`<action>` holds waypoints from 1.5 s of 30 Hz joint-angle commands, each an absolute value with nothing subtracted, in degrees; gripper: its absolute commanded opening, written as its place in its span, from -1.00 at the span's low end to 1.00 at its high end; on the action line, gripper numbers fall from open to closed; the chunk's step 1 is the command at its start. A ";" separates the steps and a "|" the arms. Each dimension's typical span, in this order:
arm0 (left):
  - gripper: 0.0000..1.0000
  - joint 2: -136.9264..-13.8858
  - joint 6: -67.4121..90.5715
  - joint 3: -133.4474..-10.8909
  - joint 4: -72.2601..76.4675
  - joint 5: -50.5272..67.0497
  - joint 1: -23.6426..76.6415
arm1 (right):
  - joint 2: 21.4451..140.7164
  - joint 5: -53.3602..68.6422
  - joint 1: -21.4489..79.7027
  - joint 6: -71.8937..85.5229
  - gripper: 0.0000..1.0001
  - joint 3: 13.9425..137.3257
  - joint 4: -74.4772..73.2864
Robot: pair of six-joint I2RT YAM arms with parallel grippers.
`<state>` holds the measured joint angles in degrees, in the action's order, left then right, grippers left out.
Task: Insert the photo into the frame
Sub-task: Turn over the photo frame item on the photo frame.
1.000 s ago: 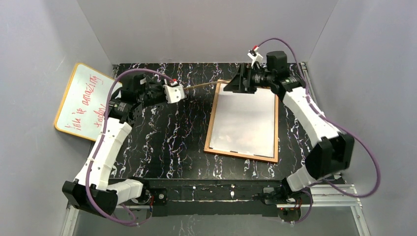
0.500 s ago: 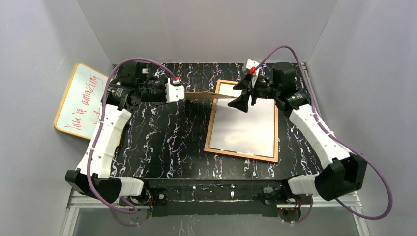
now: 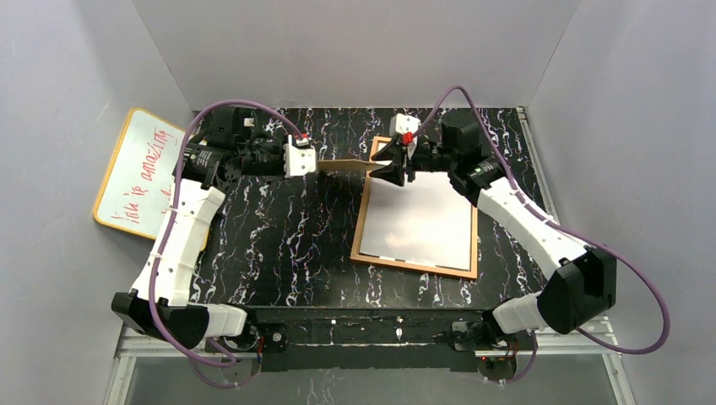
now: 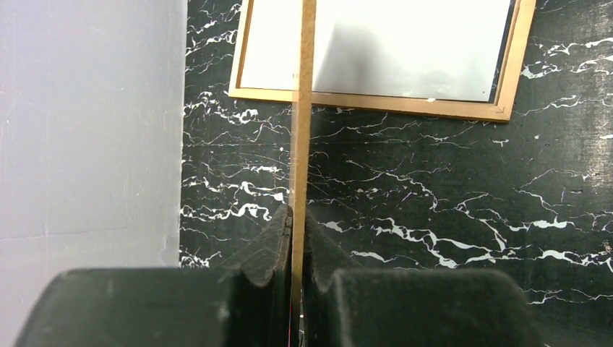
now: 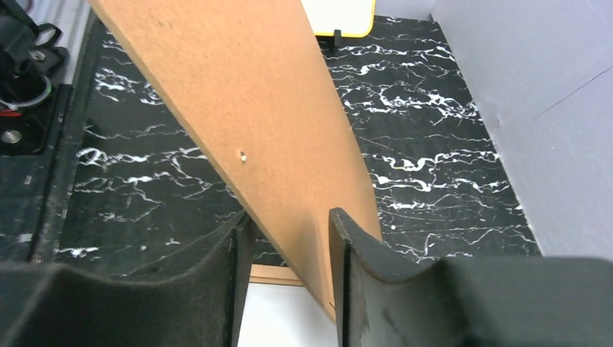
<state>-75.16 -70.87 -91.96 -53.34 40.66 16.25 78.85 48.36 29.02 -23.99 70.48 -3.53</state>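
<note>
Backing board (image 3: 344, 164), plain brown, hangs edge-on above the table (image 3: 279, 245), pinched at one end by the left gripper (image 4: 297, 217). Its other end sits between the fingers of the right gripper (image 5: 285, 224); whether they press it I cannot tell. The photo (image 3: 422, 215) lies white side up inside the frame (image 3: 359, 224), flat on the table's right half.

Bench surface: flat tabletop (image 3: 287, 236), black with irregular white marble-like veining.
Thin rectangular wooden frame (image 4: 405, 105): orange-brown border.
Rectangular paper photo (image 3: 422, 211) inside it: plain white side up, faint grey shading.
Flat fibreboard backing board (image 5: 238, 94): uniform light brown, no pattern.
Rectangular whiteboard (image 3: 139, 173): white face, yellow rim, red handwriting.
Enclosure walls (image 3: 355, 51): pale grey.
Arm shells (image 3: 181, 240): white, with black joints.
</note>
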 commanded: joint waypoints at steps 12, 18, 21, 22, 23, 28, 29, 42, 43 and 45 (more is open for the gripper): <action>0.96 -73.54 -35.05 -87.89 -12.74 29.28 16.08 | 82.94 39.93 29.07 -3.77 -0.97 72.37 16.20; 0.96 -75.84 -28.79 -91.46 -6.79 23.50 14.75 | 83.43 36.26 24.55 18.37 -0.97 72.36 22.06; 0.96 -75.42 -30.71 -90.76 -8.94 23.36 14.58 | 84.84 38.48 20.98 28.73 -0.97 72.61 23.22; 0.96 -75.00 -31.96 -90.10 -9.90 23.96 14.59 | 85.08 39.00 19.98 32.07 -0.97 72.42 23.80; 0.96 -74.52 -33.68 -89.31 -11.78 25.02 14.58 | 85.34 39.31 19.09 35.39 -0.97 71.87 24.38; 0.96 -68.88 -51.10 -79.60 -26.73 32.58 14.60 | 86.51 39.28 16.10 49.09 -0.97 69.60 23.49; 0.96 -67.54 -54.39 -76.89 -29.07 33.37 14.79 | 86.44 39.19 15.89 51.47 -0.97 68.58 23.73; 0.96 -54.28 -79.50 -55.10 -42.34 38.38 17.09 | 83.05 32.14 16.94 73.77 -0.97 55.34 30.75; 0.96 -53.83 -79.12 -54.78 -42.37 39.21 17.28 | 82.79 31.20 17.51 74.40 -0.97 54.74 30.80; 0.96 -53.53 -78.83 -54.72 -43.44 40.46 17.95 | 82.66 29.87 18.55 75.37 -0.97 53.89 31.11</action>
